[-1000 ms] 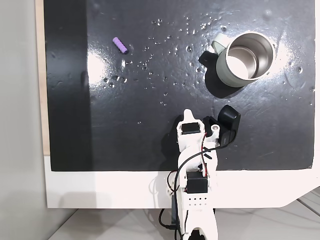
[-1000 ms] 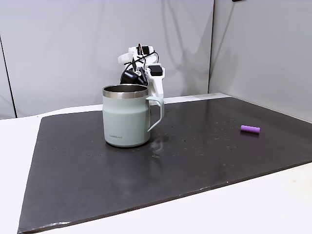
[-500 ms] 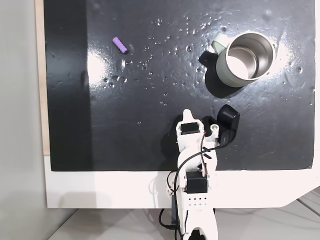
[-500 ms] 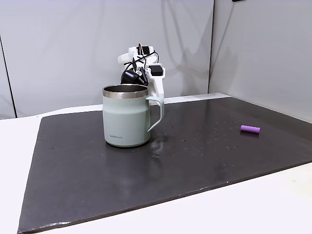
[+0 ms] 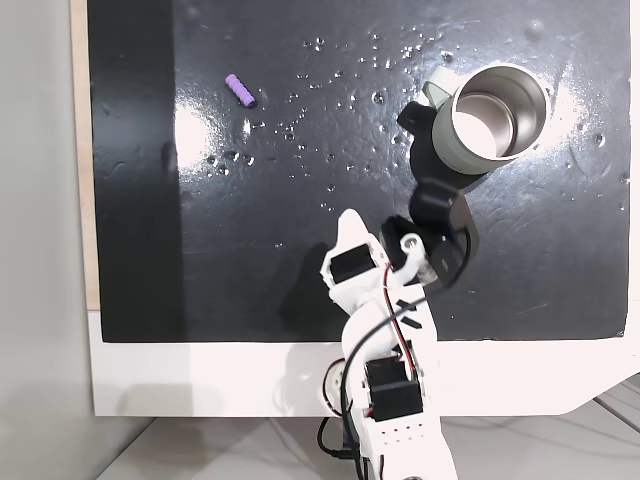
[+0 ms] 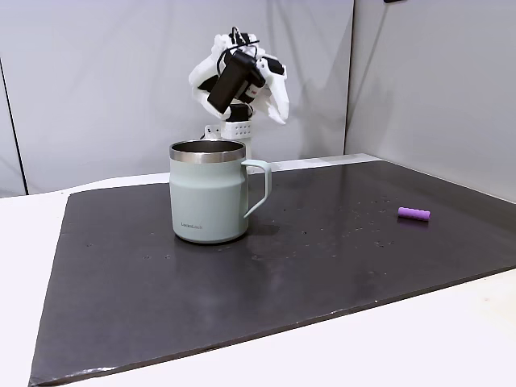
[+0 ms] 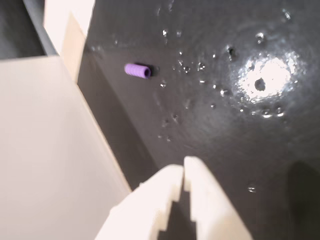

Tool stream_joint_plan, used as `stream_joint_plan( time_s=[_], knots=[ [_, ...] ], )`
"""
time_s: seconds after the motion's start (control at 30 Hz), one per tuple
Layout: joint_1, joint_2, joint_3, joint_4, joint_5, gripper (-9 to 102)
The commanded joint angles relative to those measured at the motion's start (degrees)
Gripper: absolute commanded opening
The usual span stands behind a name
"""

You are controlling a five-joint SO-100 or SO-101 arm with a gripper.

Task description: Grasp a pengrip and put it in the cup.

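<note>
Top-down fixed view, low side fixed view, close wrist view

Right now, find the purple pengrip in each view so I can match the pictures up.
A fixed view, from above: the pengrip lies upper left on the black mat, far left of the cup.
A fixed view, from the side: the pengrip lies right of centre, right of the cup.
Wrist view: the pengrip lies upper left, ahead of the fingers.
Shared landmark: the mat's speckled droplets near the pengrip.
</note>
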Motion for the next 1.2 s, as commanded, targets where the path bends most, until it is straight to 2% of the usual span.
stream_joint_plan(
  time_s=[0.0, 0.27, 0.43, 0.77, 0.9, 1.17],
  knots=[
    [-0.9, -13.4, -18.2, 1.3, -10.9, 0],
    [-2.0, -31.2, -35.6, 3.2, -41.0, 0],
    [-1.9, -45.1, -48.0, 3.4, -53.5, 0],
    [-2.5, -71.4, -72.4, 4.0, -63.3, 2],
    [-3.3, -80.1, -81.0, 4.1, -63.8, 8],
    [-6.2, -100.8, -103.0, 16.3, -66.9, 15]
  ],
)
